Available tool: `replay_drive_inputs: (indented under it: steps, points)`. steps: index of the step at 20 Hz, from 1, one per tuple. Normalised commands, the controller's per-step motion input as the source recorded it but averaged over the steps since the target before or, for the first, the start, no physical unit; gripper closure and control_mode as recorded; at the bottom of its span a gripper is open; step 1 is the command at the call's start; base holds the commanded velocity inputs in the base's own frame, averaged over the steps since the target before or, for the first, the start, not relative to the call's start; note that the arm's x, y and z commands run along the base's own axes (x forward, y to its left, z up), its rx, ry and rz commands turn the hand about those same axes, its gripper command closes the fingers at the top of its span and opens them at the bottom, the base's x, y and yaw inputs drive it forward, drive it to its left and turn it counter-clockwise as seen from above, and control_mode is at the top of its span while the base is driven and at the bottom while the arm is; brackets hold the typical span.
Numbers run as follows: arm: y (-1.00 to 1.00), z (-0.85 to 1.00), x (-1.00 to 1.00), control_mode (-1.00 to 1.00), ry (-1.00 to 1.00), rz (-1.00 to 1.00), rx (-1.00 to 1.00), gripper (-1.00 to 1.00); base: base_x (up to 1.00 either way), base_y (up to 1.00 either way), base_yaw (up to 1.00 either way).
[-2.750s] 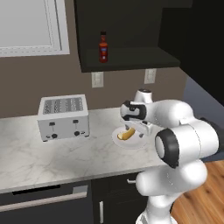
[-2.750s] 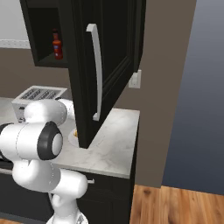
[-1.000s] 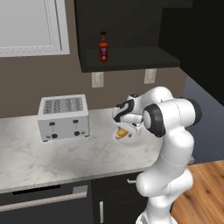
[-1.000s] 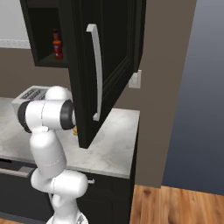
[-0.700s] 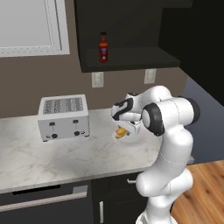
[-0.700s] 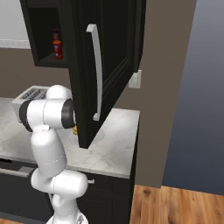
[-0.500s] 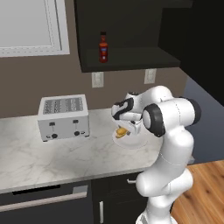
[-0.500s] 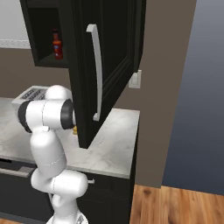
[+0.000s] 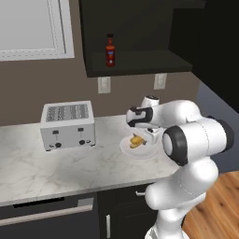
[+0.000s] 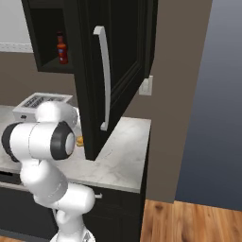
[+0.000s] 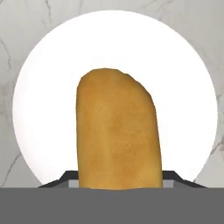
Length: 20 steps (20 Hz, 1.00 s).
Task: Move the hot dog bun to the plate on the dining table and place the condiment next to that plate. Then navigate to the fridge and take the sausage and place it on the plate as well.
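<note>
The yellow-tan hot dog bun (image 11: pixel 117 131) sits between my gripper's (image 11: pixel 118 177) two dark fingertips, over a round white plate (image 11: pixel 43 96) on the marble wall counter. The jaws press its sides, so the gripper is shut on it. From the left base view the gripper (image 9: pixel 139 136) points down at the bun (image 9: pixel 136 141) just above the white plate (image 9: pixel 142 151). A sliver of the bun (image 10: pixel 80 141) shows beside my arm. The condiment (image 9: pixel 110 50), a dark red bottle (image 10: pixel 61 48), stands on the open cabinet's shelf above. The blue-grey plate, dining table, fridge and sausage are out of view.
A silver toaster (image 9: pixel 67 125) stands on the counter (image 9: pixel 56 168) left of the white plate. The black cabinet door (image 10: pixel 111 71) hangs open over the counter's right part, close to my arm. A wood floor (image 10: pixel 189 222) lies to the right.
The fingers have closed in onto the bun. My arm's elbow has swung lower and to the right, and the bun has shifted slightly right with the hand.
</note>
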Motion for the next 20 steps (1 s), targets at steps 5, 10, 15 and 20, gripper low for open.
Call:
replay_drive_inputs:
  steps: [5, 10, 15, 20]
  points:
    - [-0.23, 0.71, -0.49, -1.0, 0.0, -0.04, 0.0, 1.0, 0.0, 0.0, 0.0]
    - [-0.15, 0.64, -0.48, -1.0, 0.01, -0.03, 0.0, 1.0, 0.0, 0.0, 0.0]
    - [-0.02, 0.57, -0.51, -1.0, 0.02, 0.0, 0.0, 1.0, 0.0, 0.0, 0.0]
    - [-0.01, 0.55, -0.61, -1.0, 0.06, 0.0, 0.0, 1.0, 0.0, 0.0, 0.0]
